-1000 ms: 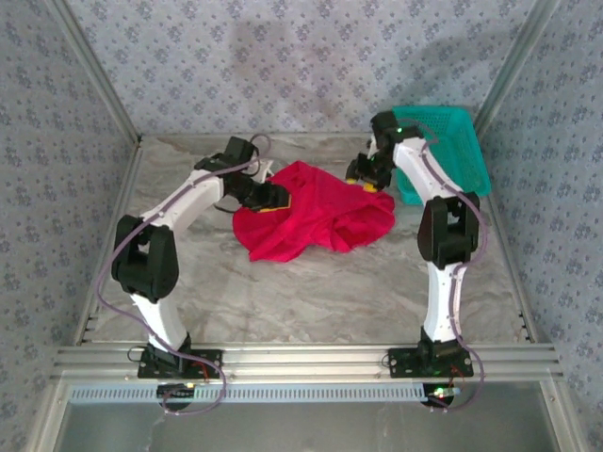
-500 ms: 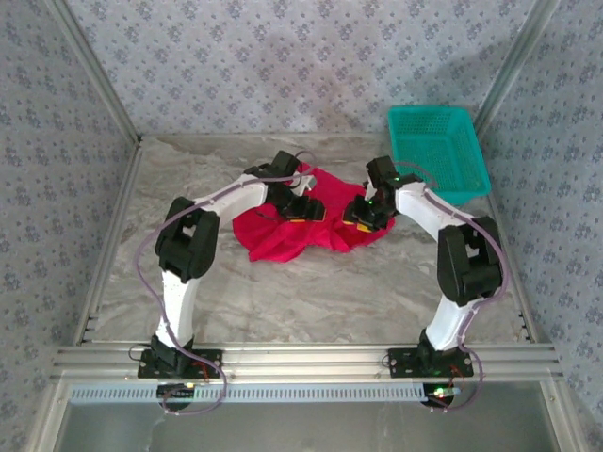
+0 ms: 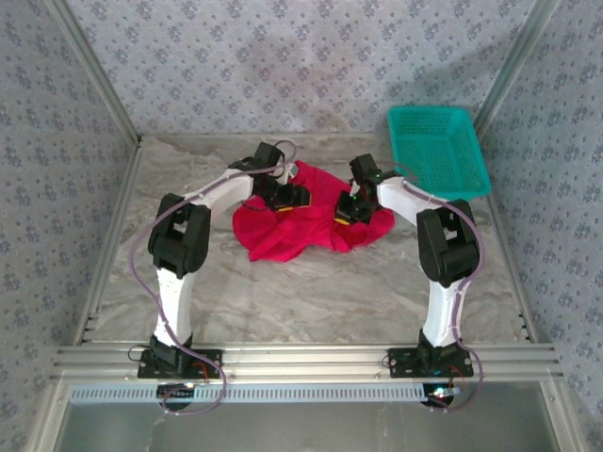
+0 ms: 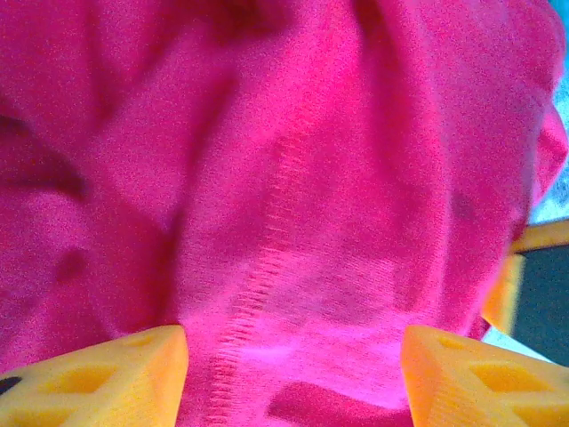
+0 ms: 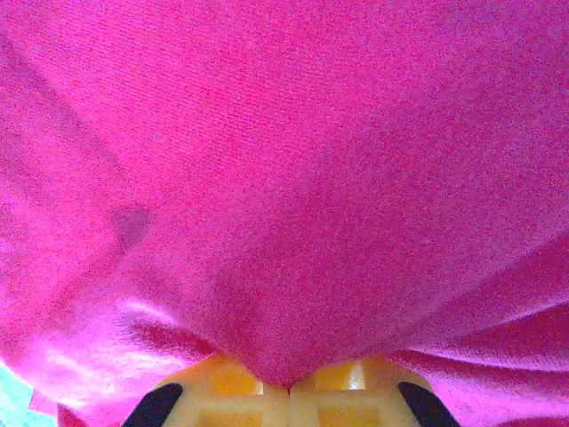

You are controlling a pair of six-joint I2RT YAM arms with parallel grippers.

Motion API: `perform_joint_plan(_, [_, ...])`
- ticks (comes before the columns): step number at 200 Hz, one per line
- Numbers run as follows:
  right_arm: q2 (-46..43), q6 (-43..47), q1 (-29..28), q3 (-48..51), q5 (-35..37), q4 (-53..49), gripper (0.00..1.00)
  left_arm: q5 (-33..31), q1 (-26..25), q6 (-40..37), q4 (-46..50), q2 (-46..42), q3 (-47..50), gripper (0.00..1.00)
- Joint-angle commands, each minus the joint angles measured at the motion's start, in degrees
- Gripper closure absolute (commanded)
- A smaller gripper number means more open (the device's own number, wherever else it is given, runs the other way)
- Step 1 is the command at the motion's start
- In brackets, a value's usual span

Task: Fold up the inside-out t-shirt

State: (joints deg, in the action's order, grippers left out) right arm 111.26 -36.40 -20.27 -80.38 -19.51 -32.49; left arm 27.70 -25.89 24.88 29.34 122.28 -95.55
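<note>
Bright, even light, soft faint shadows — wrist close-ups grainy and slightly out of focus

The bright red t-shirt (image 3: 303,234) lies crumpled, seam stitching exposed.

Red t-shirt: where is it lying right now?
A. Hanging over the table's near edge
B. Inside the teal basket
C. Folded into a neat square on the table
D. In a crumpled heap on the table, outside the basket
D: the top view shows the red t-shirt as a rumpled, unfolded heap on the marbled table, well back from the near edge, with none of it in the teal basket.
</note>
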Motion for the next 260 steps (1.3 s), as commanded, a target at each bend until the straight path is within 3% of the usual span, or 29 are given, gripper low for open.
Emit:
perform_joint_plan(1, [-5.3,3.1,-0.4,-3.3,0.9,-6.5,1.0,-0.5,1.8,2.0,0.2,5.6,-5.4,0.47])
perform_joint_plan(25, [-9.6,5.1,-0.3,-4.0,-1.2,-10.8,1.0,1.6,2.1,2.6,1.1,8.2,-8.9,0.58])
perform_joint_plan(58, [-14.6,7.9,1.6,-5.6,-3.2,-15.8,1.0,1.3,3.2,2.0,1.8,7.9,-8.6,1.0])
perform_joint_plan(93, [-19.7,12.2,7.4,-5.1,-2.8,-20.8,1.0,2.7,7.9,2.1,-0.1,2.6,-1.8,1.0])
perform_joint_plan(120, [-21.4,12.1,11.8,-2.4,-6.5,-19.3,1.0,3.1,10.8,3.9,-4.1,-4.3,5.2,1.0])
perform_joint_plan(146, [-20.1,12.5,11.6,-1.9,-7.3,-17.2,1.0,4.4,8.4,4.6,-7.7,-8.9,8.4,0.63])
perform_joint_plan(186, [-19.1,13.6,12.1,0.8,-7.3,-17.7,1.0,-1.3,-1.9,4.5,-7.5,-10.4,6.0,0.52])
perform_joint_plan(221, [-20.2,13.6,12.9,2.7,-7.3,-16.8,1.0,-3.3,-8.9,14.2,-9.9,-3.5,0.6,0.54])
perform_joint_plan(260, [-21.1,13.4,13.5,2.9,-8.1,-16.4,1.0,-3.3,-11.8,20.3,-11.4,3.9,-4.3,0.65])
